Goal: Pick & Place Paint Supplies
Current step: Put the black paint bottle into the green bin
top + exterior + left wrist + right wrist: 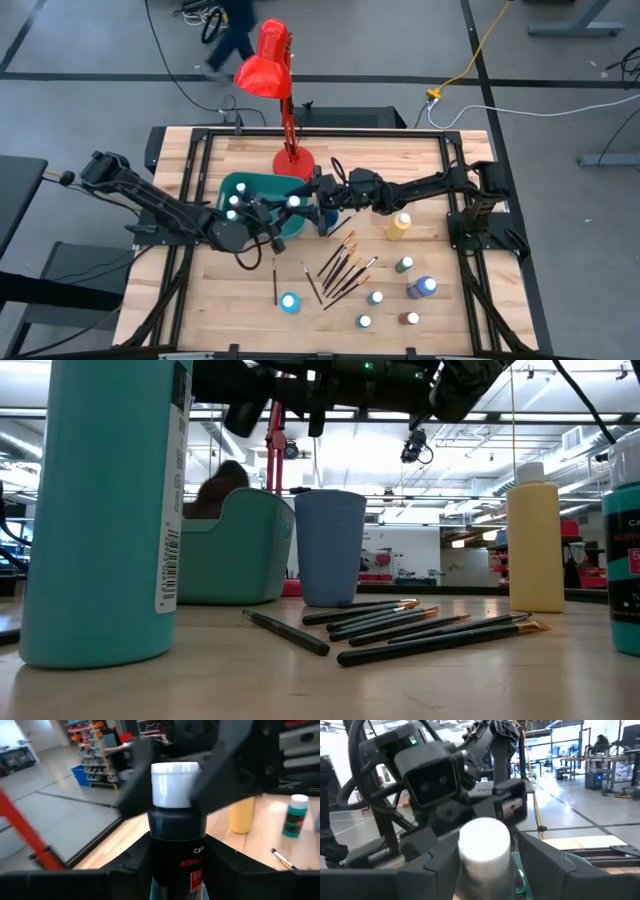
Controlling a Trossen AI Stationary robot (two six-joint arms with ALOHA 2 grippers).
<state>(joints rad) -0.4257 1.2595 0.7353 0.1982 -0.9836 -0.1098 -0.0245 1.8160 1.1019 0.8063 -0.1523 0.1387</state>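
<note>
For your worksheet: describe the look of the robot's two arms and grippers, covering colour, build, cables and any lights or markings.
Both arms are dark, almost black, built of jointed segments. The left arm and the right arm both start from dark frames at the table sides. The left gripper and right gripper have angular dark fingers. The right wrist view shows black cables and a small green light on the left arm's boxy wrist housing.

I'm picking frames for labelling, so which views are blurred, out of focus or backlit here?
Left wrist view: the black paint bottle stands mid-frame, the other arm behind it smeared and soft. Right wrist view: the white cap is close and soft. Low view: bright ceiling lights backlight the scene, and the near teal bottle looms large. High view: evenly lit; the red lamp stands out clearly.
</note>
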